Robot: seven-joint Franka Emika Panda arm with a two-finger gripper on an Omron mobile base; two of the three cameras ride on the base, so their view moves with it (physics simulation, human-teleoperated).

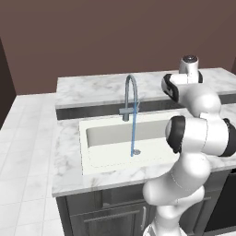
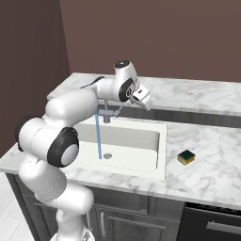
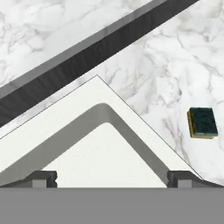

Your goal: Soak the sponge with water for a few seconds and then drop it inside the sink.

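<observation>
The sponge (image 2: pixel 186 157), yellow with a dark green top, lies flat on the marble counter to the right of the sink (image 2: pixel 141 165). It also lies at the right of the hand view, the sponge (image 3: pixel 202 123) green face up. My gripper (image 2: pixel 143 101) hangs open and empty above the sink's back right corner, well apart from the sponge. In the hand view the gripper (image 3: pixel 113 179) has its tips spread wide over a corner of the sink (image 3: pixel 87 103). Water (image 2: pixel 98 134) falls in a thin blue stream to the drain (image 2: pixel 107 156). From the left, the water (image 1: pixel 134 133) drops into the sink (image 1: pixel 83 138).
A grey gooseneck faucet (image 1: pixel 131 90) stands behind the basin. A raised marble ledge (image 2: pixel 197 94) with a dark band under it runs along the back. My own arm (image 2: pixel 70 110) stretches over the sink's left side. Marble counter (image 2: pixel 212 174) spreads to the right.
</observation>
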